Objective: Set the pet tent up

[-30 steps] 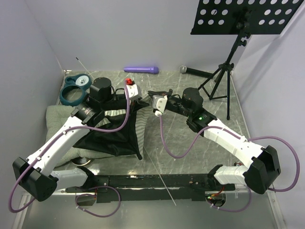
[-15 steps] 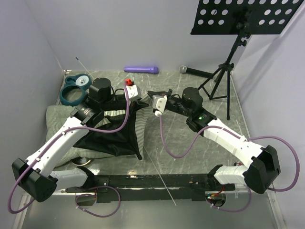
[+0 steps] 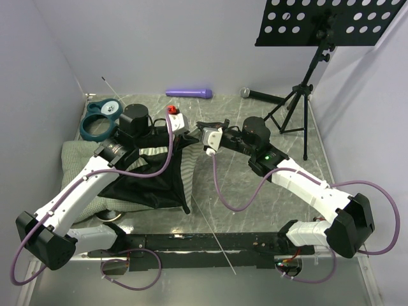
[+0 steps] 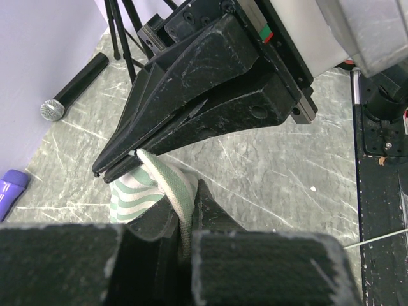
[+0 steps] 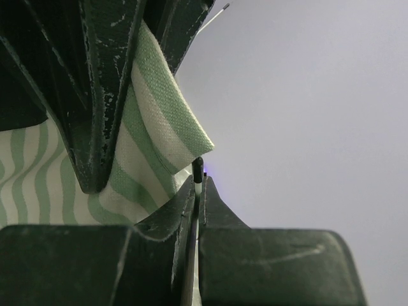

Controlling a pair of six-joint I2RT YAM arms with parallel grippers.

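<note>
The pet tent (image 3: pixel 150 182) lies collapsed on the table at centre left, black lining up, with a green-and-white striped edge lifted toward the grippers. My left gripper (image 3: pixel 186 132) is shut on that striped edge (image 4: pixel 172 185). My right gripper (image 3: pixel 201 132) faces it, fingertips nearly touching, and is shut on a thin white pole with a black tip (image 5: pixel 198 173) next to the striped fabric (image 5: pixel 150 121). Another pole (image 3: pixel 217 239) runs out from under the tent toward the table's near edge. In the left wrist view the right gripper's fingers (image 4: pixel 191 108) sit just above the fabric.
A green-checked quilted cushion (image 3: pixel 75 153) lies under the tent at the left. A teal ring object (image 3: pixel 101 121), a purple cylinder (image 3: pixel 189 93), a microphone (image 3: pixel 261 96) and a music stand's tripod (image 3: pixel 296 108) stand along the back. A black rail (image 3: pixel 204 242) runs along the front.
</note>
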